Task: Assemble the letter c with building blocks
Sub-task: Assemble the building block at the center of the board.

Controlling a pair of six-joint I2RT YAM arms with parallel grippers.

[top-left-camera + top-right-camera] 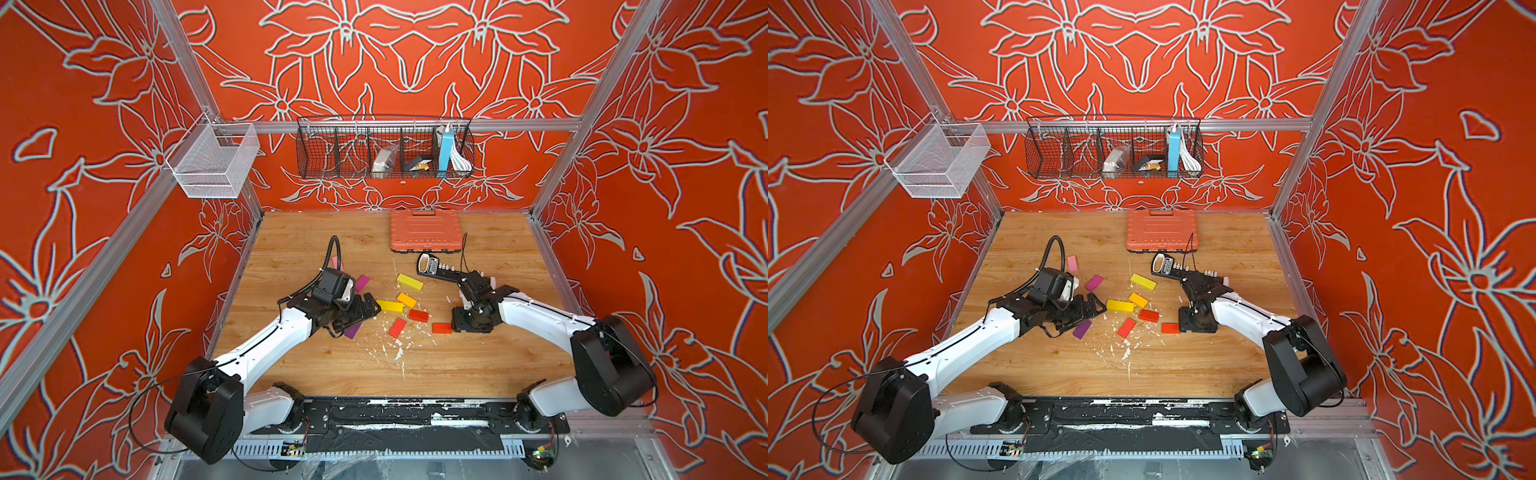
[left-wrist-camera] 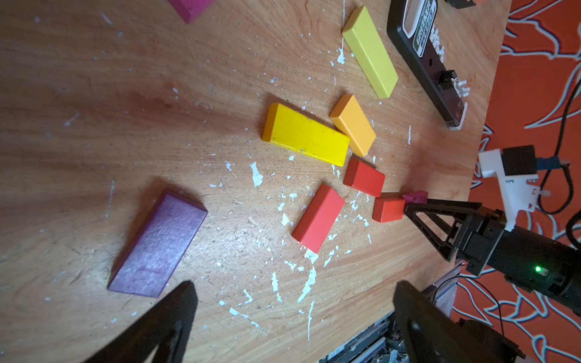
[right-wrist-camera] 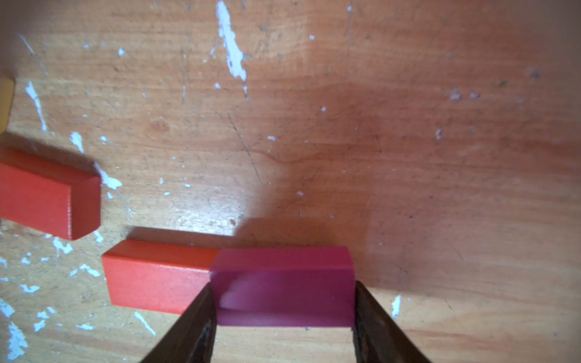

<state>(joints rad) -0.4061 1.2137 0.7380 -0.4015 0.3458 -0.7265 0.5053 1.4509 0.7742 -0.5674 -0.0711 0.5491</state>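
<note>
Building blocks lie loose mid-table: two yellow (image 1: 390, 306) (image 1: 410, 281), an orange (image 1: 406, 299), two red (image 1: 418, 316) (image 1: 397, 328), a red-orange (image 1: 441, 328), a magenta (image 1: 362, 282) and a purple (image 1: 352, 331). My right gripper (image 3: 284, 317) is shut on another magenta block (image 3: 283, 286). That block sits low over the table, against the red-orange block's (image 3: 154, 276) end. My left gripper (image 2: 294, 314) is open and holds nothing. It hangs left of the yellow block (image 2: 306, 135), with the purple block (image 2: 157, 245) beside one finger.
An orange ribbed case (image 1: 426, 230) lies at the back of the table. A black bar with white pegs (image 1: 440, 268) lies in front of it, near my right wrist. White flecks dot the wood. A wire basket (image 1: 384, 149) and a mesh basket (image 1: 214, 160) hang on the frame.
</note>
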